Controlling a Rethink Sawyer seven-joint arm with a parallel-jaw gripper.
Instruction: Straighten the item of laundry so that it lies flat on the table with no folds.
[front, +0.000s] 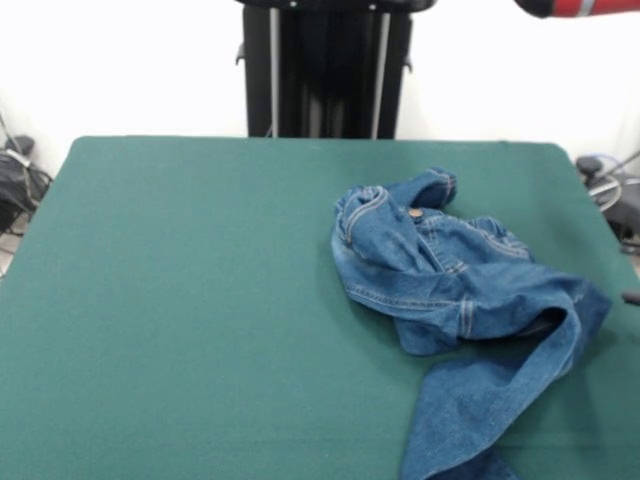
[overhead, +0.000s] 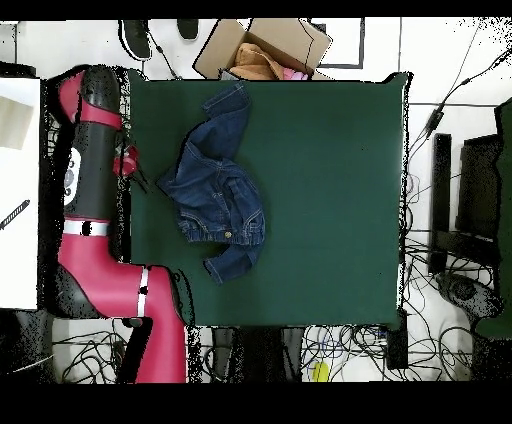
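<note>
One pair of jeans (front: 460, 290) lies crumpled on the green counter (front: 180, 300), bunched toward one side rather than the middle. In the front view the waistband, with its metal button (front: 415, 213) showing, is heaped at the far end of the garment, and one leg (front: 470, 410) trails toward the near edge, twisted and folded over itself. The other leg is doubled up somewhere in the heap (I cannot trace it cleanly). Nothing here is flat yet, so I judge the task barely begun.

From overhead the jeans (overhead: 215, 195) run lengthwise along the side edge of the counter (overhead: 330, 200), their long axis roughly parallel to it, with one leg reaching the far edge of the counter near a cardboard box (overhead: 265, 45) that sits beyond it.

The red arm (overhead: 90, 200) is off the counter, alongside that same edge, and the end effector (overhead: 130, 165) appears as a small dark shape just beside the garment's middle. Its fingers are apart. The garment lies directly sideways from it, across the counter edge, so the coming move probably means reaching inward over the heap and drawing a leg out along the long axis.
</note>
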